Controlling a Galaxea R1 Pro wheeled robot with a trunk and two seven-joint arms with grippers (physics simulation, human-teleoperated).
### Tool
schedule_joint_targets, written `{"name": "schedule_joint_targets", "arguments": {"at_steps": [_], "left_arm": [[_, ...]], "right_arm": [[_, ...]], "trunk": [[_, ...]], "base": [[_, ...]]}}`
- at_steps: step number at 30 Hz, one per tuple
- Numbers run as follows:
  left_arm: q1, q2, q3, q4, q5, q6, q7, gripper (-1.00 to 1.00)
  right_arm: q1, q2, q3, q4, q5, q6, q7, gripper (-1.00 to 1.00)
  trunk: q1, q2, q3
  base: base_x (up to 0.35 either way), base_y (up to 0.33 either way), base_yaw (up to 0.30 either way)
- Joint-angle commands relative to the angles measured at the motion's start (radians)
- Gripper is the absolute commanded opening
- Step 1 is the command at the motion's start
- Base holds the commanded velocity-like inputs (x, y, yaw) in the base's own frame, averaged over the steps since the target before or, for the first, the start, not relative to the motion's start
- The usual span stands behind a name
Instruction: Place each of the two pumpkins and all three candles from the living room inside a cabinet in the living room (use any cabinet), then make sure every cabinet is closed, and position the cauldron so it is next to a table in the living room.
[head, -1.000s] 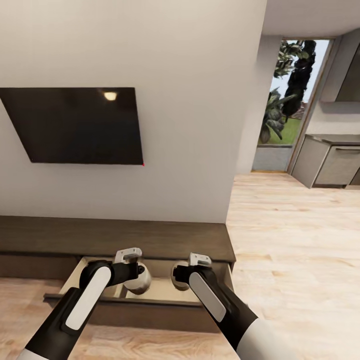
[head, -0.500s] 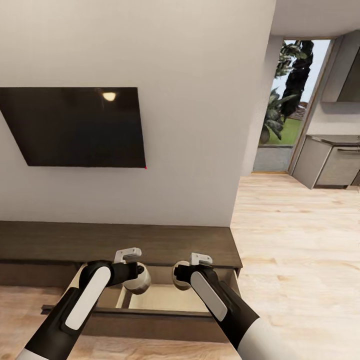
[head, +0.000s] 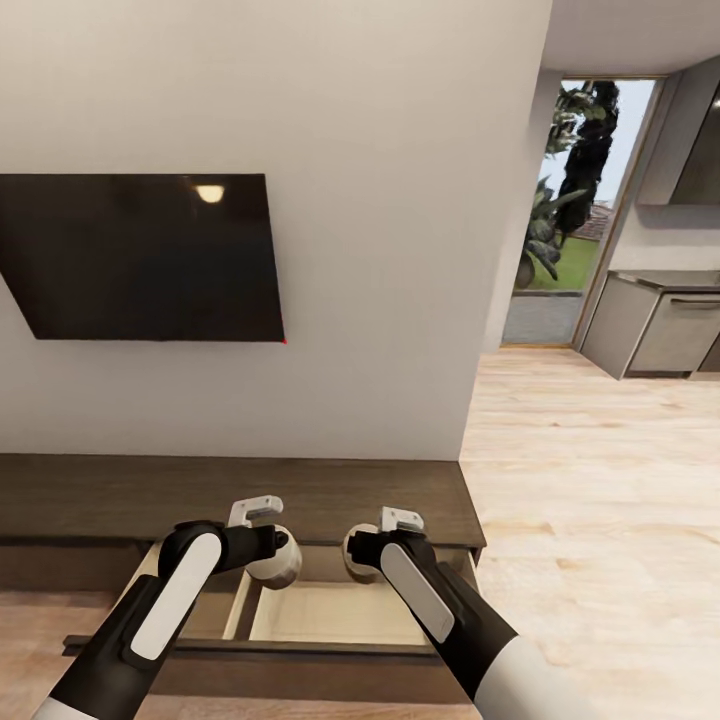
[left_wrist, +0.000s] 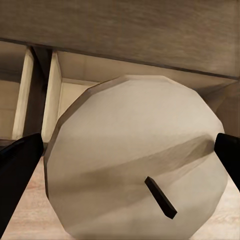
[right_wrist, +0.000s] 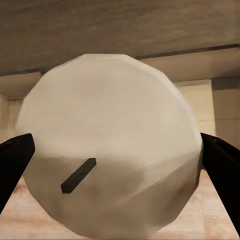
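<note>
Candles fill both grips: the left end effector (left_wrist: 122, 165) is clamped on one candle (left_wrist: 135, 160), the right end effector (right_wrist: 112, 160) on another candle (right_wrist: 110, 150), wicks facing the wrist cameras. Both hang over the cabinet's (head: 300, 490) pulled-out drawer (head: 330, 615), apparently just above its pale interior. A dark TV (head: 150, 255) hangs on the wall above.

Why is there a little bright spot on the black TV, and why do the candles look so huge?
Head view: the bright spot on the TV is glare, a light mirrored in its dark screen. Left wrist view: the left candle looks huge because the camera is very close; a shadow band crosses its face. Right wrist view: the right candle is shaded below.
</note>
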Motion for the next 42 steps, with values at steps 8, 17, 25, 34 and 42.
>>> {"name": "schedule_joint_targets", "arguments": {"at_steps": [8,17,25,34,42], "left_arm": [[-0.001,-0.001,-0.002,0.006,0.009,0.001,0.011,-1.0],[-0.001,-0.001,-0.005,0.006,0.009,-0.005,0.011,-1.0],[-0.001,-0.002,-0.006,-0.001,0.009,-0.011,0.011,-1.0],[-0.001,-0.002,-0.006,-0.002,0.009,-0.011,0.011,-1.0],[-0.001,-0.001,-0.004,0.003,0.01,-0.011,0.011,-1.0]], "right_arm": [[-0.001,0.003,0.001,0.047,-0.01,0.047,-0.02,-1.0],[-0.001,0.002,-0.002,0.064,-0.01,0.066,-0.022,-1.0],[-0.001,0.002,-0.002,0.063,-0.012,0.064,-0.015,-1.0],[-0.001,0.002,-0.002,0.06,-0.01,0.057,-0.011,-1.0],[-0.001,-0.001,-0.002,0.055,-0.009,0.051,-0.007,-1.0]], "trunk": [[0.0,-0.001,-0.001],[0.0,-0.001,-0.001],[0.0,-0.001,-0.001],[0.027,-0.05,-0.023],[0.058,-0.106,-0.048]], "base": [[0.02,0.0,0.0],[0.139,0.0,0.0],[0.016,0.0,0.0],[0.0,0.0,0.0],[0.0,0.0,0.0]]}}
